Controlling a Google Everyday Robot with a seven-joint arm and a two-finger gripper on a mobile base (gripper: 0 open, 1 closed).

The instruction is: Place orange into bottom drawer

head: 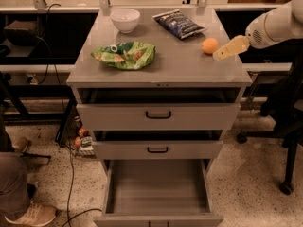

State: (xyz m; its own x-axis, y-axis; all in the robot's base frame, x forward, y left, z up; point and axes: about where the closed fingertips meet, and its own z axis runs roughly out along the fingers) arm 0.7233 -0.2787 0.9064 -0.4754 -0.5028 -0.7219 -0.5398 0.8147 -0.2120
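One arm [272, 25] extends from the upper right, its white forearm sloping down and left over the right edge of the cabinet top [189, 65]; the gripper [230, 48] lies just right of the orange [209, 45], tip aimed at it; whether it is spread or closed I cannot tell; the orange rests on the top; the bottom drawer [158, 188] stands pulled out.

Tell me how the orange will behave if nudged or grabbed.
Round on the flat cabinet top, the orange would probably roll if nudged. Its smooth skin might slip. The gripper hovers close beside it.
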